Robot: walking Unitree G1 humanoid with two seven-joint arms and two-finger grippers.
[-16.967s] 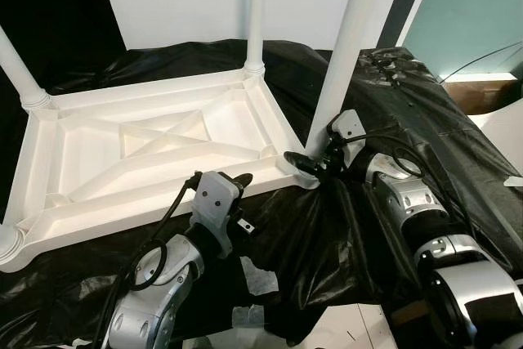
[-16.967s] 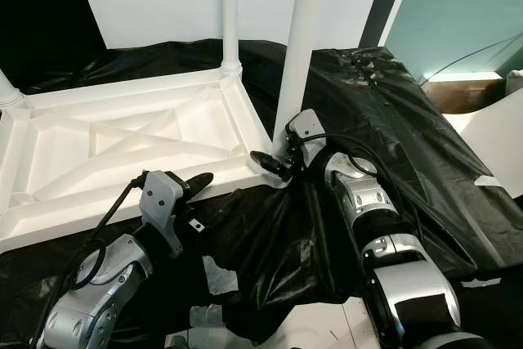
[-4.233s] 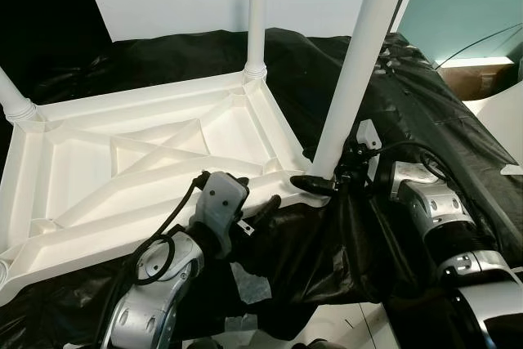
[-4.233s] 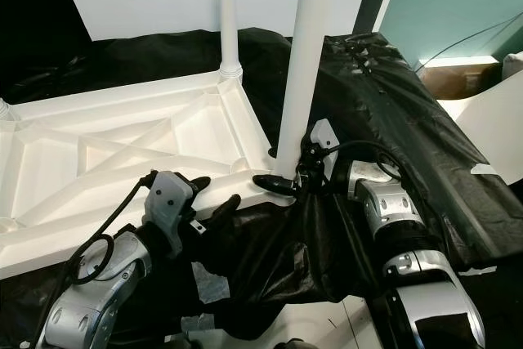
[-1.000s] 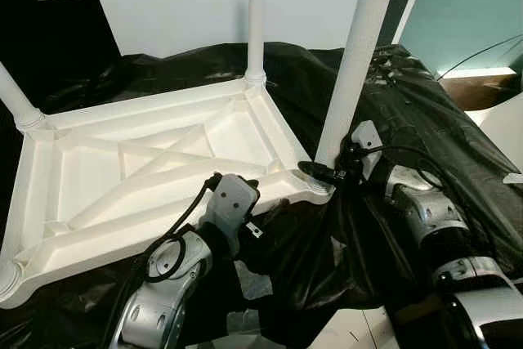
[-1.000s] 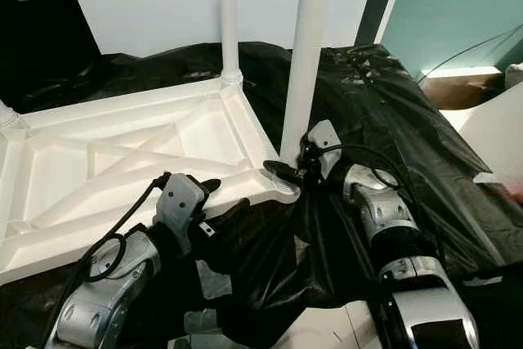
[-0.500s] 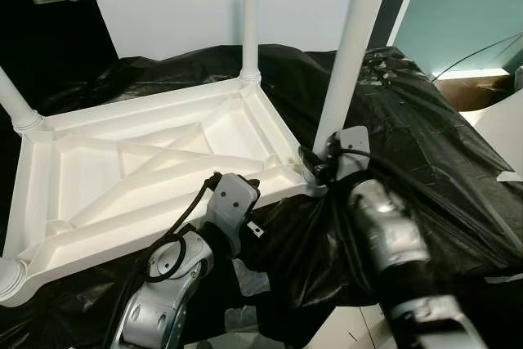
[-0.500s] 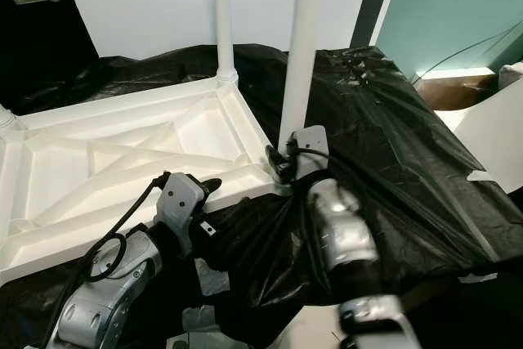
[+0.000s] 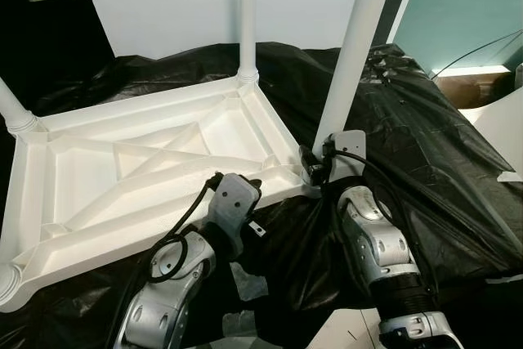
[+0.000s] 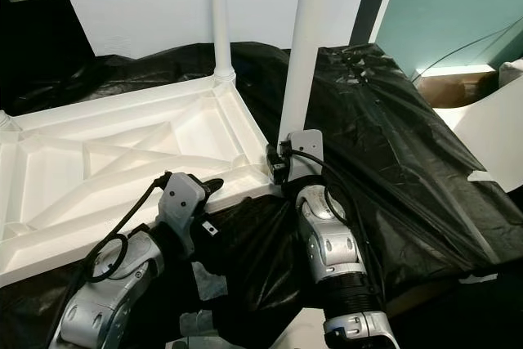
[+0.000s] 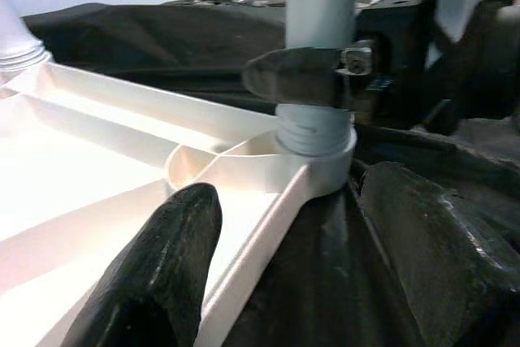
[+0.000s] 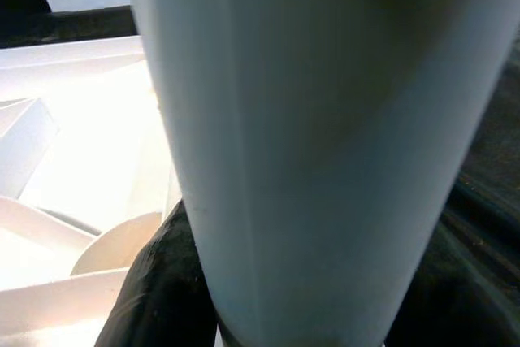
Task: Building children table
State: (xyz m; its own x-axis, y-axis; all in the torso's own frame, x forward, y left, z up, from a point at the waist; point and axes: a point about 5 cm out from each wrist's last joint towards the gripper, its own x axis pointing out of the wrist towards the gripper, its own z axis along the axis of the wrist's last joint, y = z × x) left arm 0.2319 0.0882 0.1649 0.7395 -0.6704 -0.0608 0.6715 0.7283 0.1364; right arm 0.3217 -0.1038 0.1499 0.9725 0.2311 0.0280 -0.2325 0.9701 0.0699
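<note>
Here right gripper (image 9: 310, 163) is clamped on tall white plastic leg (image 9: 353, 53) at upturned white table top's (image 9: 122, 177) corner; left gripper (image 9: 245, 187), fingers apart, straddles the rim. Risk: cross-threading if leg tilts.

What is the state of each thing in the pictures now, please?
Table top: upside down, ribbed underside facing up, lying on the black sheet.
Near right leg: upright in its corner socket.
Far leg: upright in its socket.
Right gripper: shut on the near right leg's base.
Left gripper: open, straddling the table top's rim.
</note>
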